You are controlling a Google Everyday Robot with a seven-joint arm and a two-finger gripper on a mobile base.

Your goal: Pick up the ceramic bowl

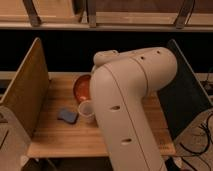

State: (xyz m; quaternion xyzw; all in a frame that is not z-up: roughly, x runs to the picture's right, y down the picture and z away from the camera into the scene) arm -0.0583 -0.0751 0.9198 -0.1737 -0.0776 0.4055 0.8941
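The ceramic bowl is orange-red and glossy. It is held by its rim in my gripper, above the wooden table at the back, left of centre, and its right part is hidden behind my white arm. The arm fills the middle of the camera view and reaches over the table from the right. My gripper is hidden behind the arm and does not show. A small whitish cup stands just in front of the bowl, against the arm's edge.
A flat blue-grey pad lies on the table, front left of the cup. A tan side panel walls the left, a dark panel the right. Shelving rails run along the back. Cables hang at the right.
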